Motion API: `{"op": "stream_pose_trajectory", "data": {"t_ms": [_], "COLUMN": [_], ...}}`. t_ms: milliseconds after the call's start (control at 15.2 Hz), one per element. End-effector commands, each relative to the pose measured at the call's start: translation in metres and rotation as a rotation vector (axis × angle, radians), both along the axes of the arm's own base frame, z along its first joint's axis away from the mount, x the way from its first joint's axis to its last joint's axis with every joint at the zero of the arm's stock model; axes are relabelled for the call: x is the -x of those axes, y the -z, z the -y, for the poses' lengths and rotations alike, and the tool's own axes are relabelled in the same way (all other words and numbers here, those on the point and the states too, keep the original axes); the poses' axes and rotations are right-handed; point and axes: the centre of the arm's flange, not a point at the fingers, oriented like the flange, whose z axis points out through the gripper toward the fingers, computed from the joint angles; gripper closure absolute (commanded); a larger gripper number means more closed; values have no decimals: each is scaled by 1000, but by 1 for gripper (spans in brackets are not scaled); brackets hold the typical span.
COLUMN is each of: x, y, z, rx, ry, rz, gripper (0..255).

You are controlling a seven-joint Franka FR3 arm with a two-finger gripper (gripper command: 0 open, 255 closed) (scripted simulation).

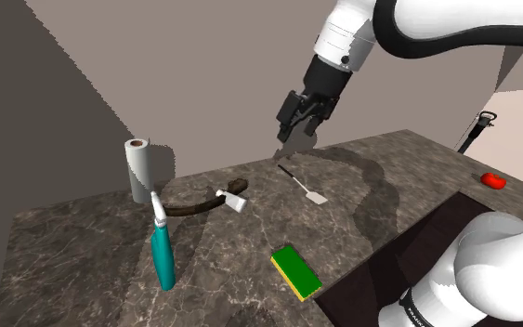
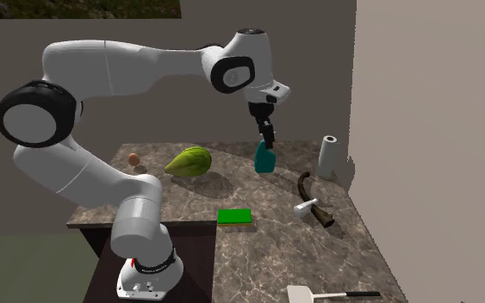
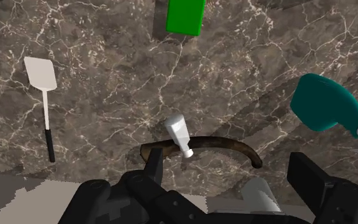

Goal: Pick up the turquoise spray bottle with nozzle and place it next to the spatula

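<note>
Dark veined stone countertop (image 1: 222, 269) meets grey walls (image 1: 203, 74), with the claw (image 1: 297, 134) spread wide and empty above it.

Dark veined counter (image 1: 231, 265); spatula (image 1: 306, 187), sponge (image 1: 294, 270), spray bottle (image 1: 163, 253), paper roll (image 1: 138, 169)

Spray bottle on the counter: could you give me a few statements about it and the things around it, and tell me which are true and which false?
1. The pincer grips the spray bottle. False: the pincer hangs open in the air, holding nothing; the bottle stands on the counter.
2. The spatula lies flat on the counter. True.
3. A paper towel roll stands upright near the bottle. True.
4. The sponge is red. False: it is green with a yellow side.
5. The bottle touches the spatula. False: they are apart, with a dark curved thing lying between them.
</note>
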Motion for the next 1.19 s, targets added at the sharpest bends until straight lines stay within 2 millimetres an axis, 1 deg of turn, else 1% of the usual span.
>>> {"op": "stream_pose_trajectory", "data": {"t_ms": [0, 1122], "x": [-5, -68], "y": [11, 99], "z": [-28, -229], "rx": [2, 26], "ry": [0, -4], "rz": [-4, -42], "gripper": [0, 0]}}
